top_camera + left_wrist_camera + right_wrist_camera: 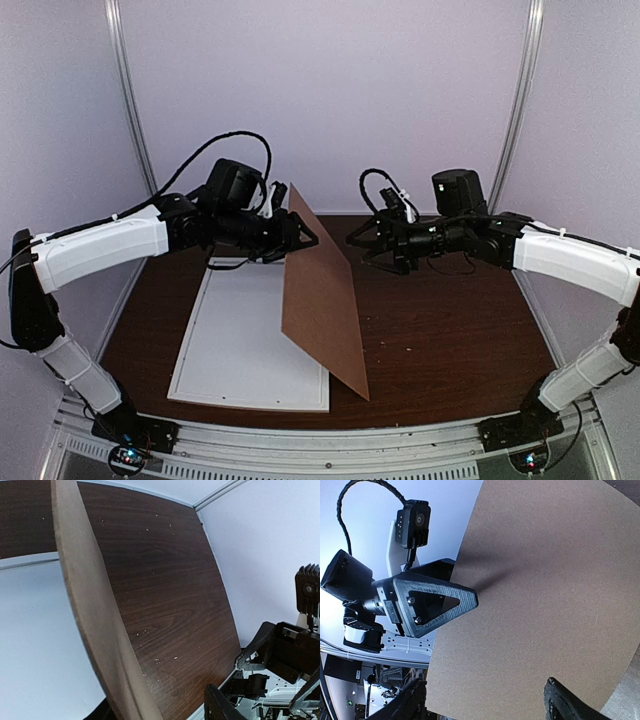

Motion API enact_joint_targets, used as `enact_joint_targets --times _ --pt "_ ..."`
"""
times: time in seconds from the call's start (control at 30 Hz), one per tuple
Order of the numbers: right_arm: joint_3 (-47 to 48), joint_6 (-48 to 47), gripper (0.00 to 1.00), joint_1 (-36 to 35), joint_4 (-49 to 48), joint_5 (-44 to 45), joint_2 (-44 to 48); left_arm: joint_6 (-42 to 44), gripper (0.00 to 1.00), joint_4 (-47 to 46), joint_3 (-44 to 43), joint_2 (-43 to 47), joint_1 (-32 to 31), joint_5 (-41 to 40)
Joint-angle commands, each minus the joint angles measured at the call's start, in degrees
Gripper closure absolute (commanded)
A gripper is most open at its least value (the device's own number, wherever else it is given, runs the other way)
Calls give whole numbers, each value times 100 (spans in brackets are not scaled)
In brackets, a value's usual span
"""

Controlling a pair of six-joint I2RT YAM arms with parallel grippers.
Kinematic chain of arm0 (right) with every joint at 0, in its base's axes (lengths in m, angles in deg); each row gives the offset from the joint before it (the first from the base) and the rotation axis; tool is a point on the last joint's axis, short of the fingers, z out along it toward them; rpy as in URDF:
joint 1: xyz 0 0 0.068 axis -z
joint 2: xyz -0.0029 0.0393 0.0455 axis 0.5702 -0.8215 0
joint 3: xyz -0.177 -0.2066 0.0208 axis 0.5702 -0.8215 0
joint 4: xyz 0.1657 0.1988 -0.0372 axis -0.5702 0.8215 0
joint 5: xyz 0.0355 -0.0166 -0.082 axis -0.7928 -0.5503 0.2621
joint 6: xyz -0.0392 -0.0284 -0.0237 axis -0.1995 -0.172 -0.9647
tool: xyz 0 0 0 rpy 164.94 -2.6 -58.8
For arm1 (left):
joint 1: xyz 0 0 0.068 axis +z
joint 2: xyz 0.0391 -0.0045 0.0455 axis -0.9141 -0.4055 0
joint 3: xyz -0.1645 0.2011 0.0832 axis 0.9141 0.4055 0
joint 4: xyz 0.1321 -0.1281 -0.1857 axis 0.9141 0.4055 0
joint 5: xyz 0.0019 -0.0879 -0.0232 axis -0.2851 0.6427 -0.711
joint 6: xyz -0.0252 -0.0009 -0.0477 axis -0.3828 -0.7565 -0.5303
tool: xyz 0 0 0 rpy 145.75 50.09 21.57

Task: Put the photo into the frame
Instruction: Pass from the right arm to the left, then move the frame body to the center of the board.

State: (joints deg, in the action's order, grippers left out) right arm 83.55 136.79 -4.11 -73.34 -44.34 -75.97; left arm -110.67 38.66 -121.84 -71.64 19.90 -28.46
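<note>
The desk (450,330) is dark brown wood grain, bare over its right half. A few pale specks (145,630) dot it in the left wrist view. On its left half, towards the near edge, a white frame (250,403) lies flat, long side running away from the arms, and its inside shows plain white. A brown board (322,300) stands steeply tilted along the frame's right side, its near lower corner down just beside the frame's near right corner. Whether its lower edge rests on the frame or the desk cannot be told.
</note>
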Motion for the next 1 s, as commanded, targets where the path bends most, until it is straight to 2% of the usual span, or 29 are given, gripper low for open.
enact_joint_targets --times 0.0,0.33,0.97 --pt "-115 -75 20 55 -106 42 55 333 49 197 -85 -8 21 -292" --pt "-241 -31 20 95 -242 -10 -48 619 60 661 -68 108 21 -680" --pt "-351 -20 20 119 -377 -65 -234 818 79 858 -58 218 21 -958"
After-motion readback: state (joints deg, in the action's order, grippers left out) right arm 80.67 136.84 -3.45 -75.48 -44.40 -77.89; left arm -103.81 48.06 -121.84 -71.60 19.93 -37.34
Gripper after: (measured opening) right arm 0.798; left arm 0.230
